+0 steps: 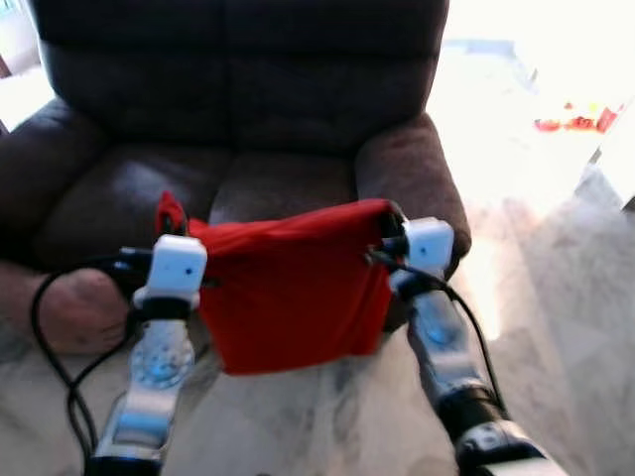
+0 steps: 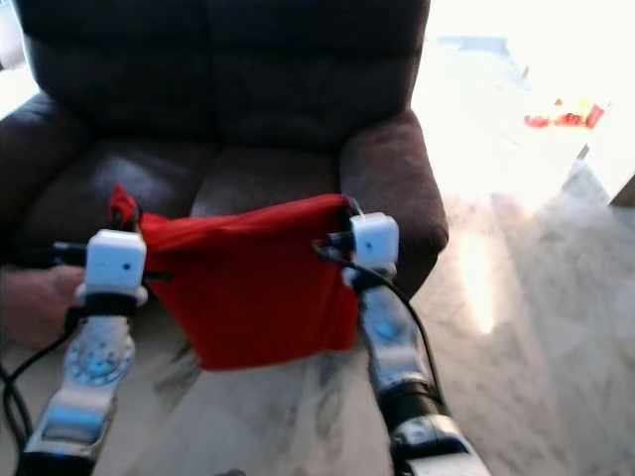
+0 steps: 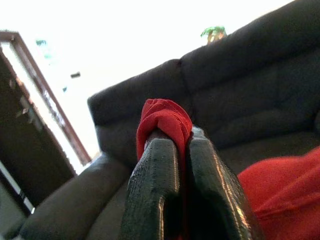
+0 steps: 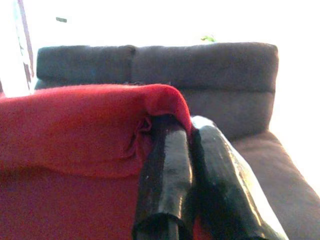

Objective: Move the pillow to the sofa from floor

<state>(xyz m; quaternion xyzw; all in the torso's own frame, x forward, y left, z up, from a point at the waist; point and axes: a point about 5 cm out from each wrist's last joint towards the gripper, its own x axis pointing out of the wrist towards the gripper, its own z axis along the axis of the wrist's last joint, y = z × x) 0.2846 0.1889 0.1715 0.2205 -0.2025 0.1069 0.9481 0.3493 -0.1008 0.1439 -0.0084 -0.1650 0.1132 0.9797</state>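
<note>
Pillow [image 1: 293, 288], red, hangs betw. both grippers in front of dark sofa [image 1: 238, 119], off the pale marble floor [image 1: 556, 327], lower edge drooping below seat front. Left gripper [image 3: 175, 150] pinches one top corner, fingers pressed on bunched fabric; right gripper [image 4: 192, 135] pinches other top corner likewise.

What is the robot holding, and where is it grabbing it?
The red pillow, held up in front of the sofa. The left end effector pinches its top left corner; the right end effector pinches its top right corner.
</note>
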